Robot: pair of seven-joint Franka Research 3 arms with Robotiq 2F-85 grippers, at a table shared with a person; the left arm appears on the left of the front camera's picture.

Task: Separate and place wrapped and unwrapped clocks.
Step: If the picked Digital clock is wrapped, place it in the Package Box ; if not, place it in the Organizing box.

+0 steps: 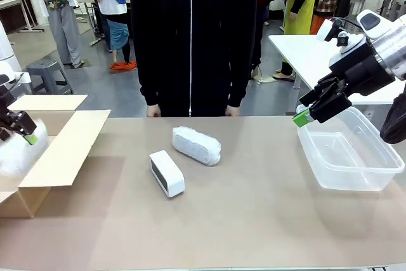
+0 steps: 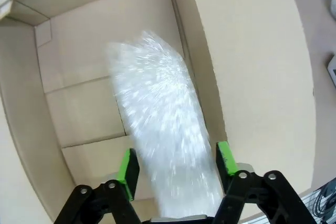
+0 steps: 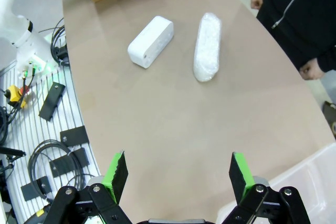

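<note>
Tan tabletop (image 1: 254, 220) shared by two robot arms and a person in a black zip jacket (image 1: 190, 36), whose hands rest at its far edge. At mid-table lies the unwrapped clock (image 1: 167, 173), a smooth white block with a dark face, seen from the right wrist as a plain white brick (image 3: 151, 41). Just behind the clock and a little to its right, close by but not touching, lies one wrapped bundle (image 1: 196, 145) in bumpy white foam (image 3: 207, 47). Well to the clock's left stands an open cardboard box (image 1: 63, 150), and over it hangs the left gripper (image 1: 25, 132); the wrist camera shows its jaws (image 2: 176, 161) spread, green pads clear of a second wrapped bundle (image 2: 163, 129) that appears blurred between them above the box floor (image 2: 79, 114). Well to the clock's right, the right gripper (image 1: 303, 117) hangs released and empty (image 3: 178, 169) above the far left corner of a clear plastic tub (image 1: 355, 185).
</note>
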